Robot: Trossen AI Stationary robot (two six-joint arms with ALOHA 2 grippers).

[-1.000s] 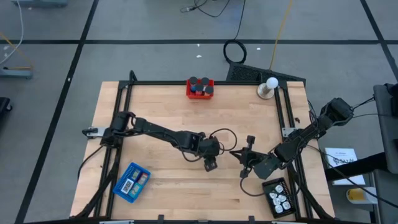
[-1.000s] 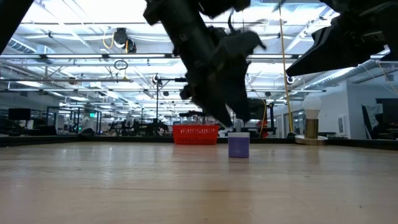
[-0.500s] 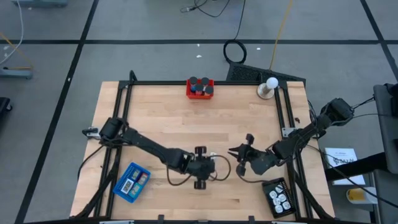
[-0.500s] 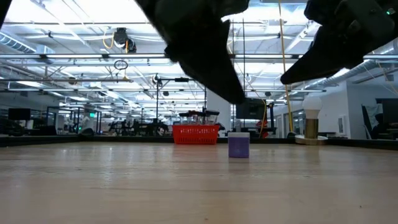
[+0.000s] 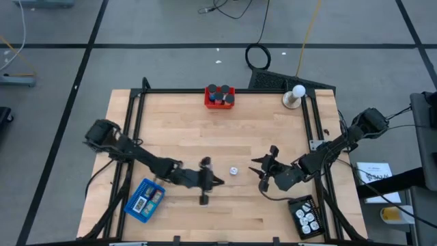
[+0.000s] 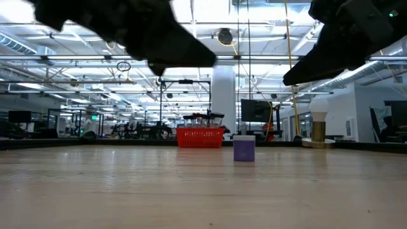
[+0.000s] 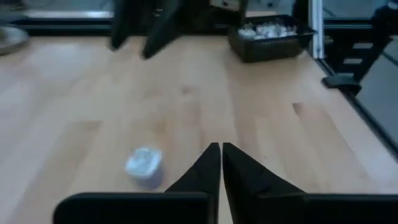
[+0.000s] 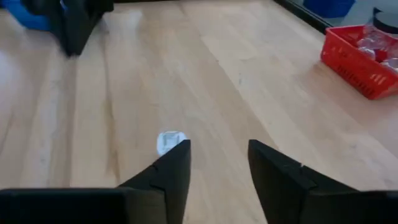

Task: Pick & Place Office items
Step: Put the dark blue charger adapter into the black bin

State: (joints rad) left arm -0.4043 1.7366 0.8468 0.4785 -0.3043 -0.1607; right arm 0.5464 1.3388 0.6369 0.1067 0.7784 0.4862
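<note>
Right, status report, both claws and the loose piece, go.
Left claw shut, empty, beside the small purple piece. Right claw open, facing that piece across bare wood. Piece upright on the table, nothing in the way.

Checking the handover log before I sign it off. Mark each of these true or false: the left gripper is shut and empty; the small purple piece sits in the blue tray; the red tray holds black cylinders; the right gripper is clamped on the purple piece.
1. True: the left gripper is shut, nothing between its fingers.
2. False: the small purple piece stands on the bare table, apart from the blue tray.
3. True: the red tray holds black cylinders.
4. False: the right gripper is open, short of the piece.
</note>
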